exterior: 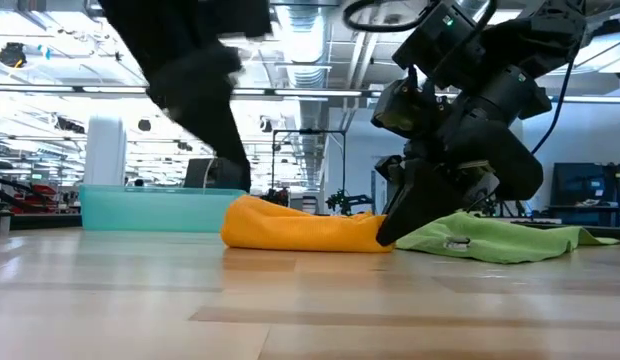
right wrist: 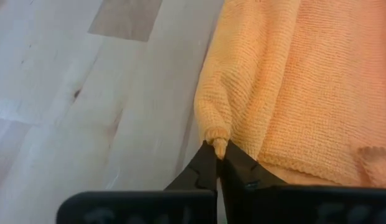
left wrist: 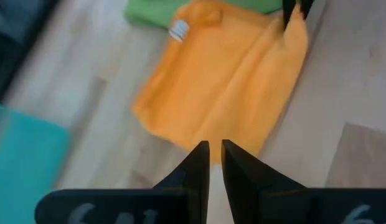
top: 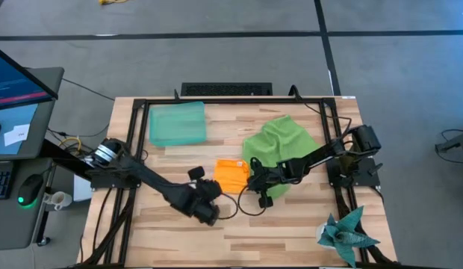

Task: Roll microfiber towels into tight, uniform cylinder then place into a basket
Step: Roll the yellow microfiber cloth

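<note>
The orange towel (top: pixel 231 175) lies bunched on the table's middle, its right end against the lime green towel (top: pixel 280 148), which lies crumpled. My right gripper (top: pixel 255 181) is at table level at the orange towel's right end and shut on it (right wrist: pixel 218 149). My left gripper (top: pixel 214 197) hovers above the table just near-left of the orange towel. Its fingers (left wrist: pixel 215 155) are shut to a narrow slit, hold nothing and point at the towel's near edge. The teal basket (top: pixel 177 123) stands at the far left. My right gripper pinches a small bunched corner of the orange towel (right wrist: pixel 216 138) between its two fingertips. The fingers come slanting down from the table's right side (exterior: pixel 402 222). The towel lies slack on the table, with only the pinched bit drawn up into a point.
A spiky teal star-shaped object (top: pixel 347 233) sits at the near right corner. A dark frame (top: pixel 216 101) runs along the table's far and side edges. Bare wood lies near the front (top: pixel 239 239). A white label (left wrist: pixel 178 30) shows on the orange towel.
</note>
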You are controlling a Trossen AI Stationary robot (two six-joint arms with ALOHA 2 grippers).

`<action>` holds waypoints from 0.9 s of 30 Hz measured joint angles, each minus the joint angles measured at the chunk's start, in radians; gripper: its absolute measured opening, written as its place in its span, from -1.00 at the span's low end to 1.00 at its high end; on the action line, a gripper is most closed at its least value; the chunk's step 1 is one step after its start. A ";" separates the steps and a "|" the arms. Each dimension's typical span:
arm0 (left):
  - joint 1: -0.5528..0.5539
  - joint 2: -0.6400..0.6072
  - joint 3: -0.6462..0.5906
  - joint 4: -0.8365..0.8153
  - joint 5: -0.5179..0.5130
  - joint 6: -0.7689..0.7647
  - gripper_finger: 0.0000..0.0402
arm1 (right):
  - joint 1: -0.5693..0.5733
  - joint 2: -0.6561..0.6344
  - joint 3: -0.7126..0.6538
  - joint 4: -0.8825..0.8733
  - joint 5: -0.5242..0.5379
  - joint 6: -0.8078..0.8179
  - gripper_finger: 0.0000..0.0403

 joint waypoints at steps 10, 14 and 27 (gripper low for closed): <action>-0.039 -0.010 0.001 -0.006 0.040 0.158 -0.73 | 0.000 0.001 -0.001 0.006 0.000 0.008 -0.92; -0.023 -0.003 0.001 0.012 0.050 0.166 -0.52 | 0.000 0.002 -0.001 0.006 0.000 0.010 -0.91; 0.047 -0.002 -0.141 0.306 0.114 0.500 -0.02 | 0.000 0.002 -0.001 0.002 0.000 0.010 -0.92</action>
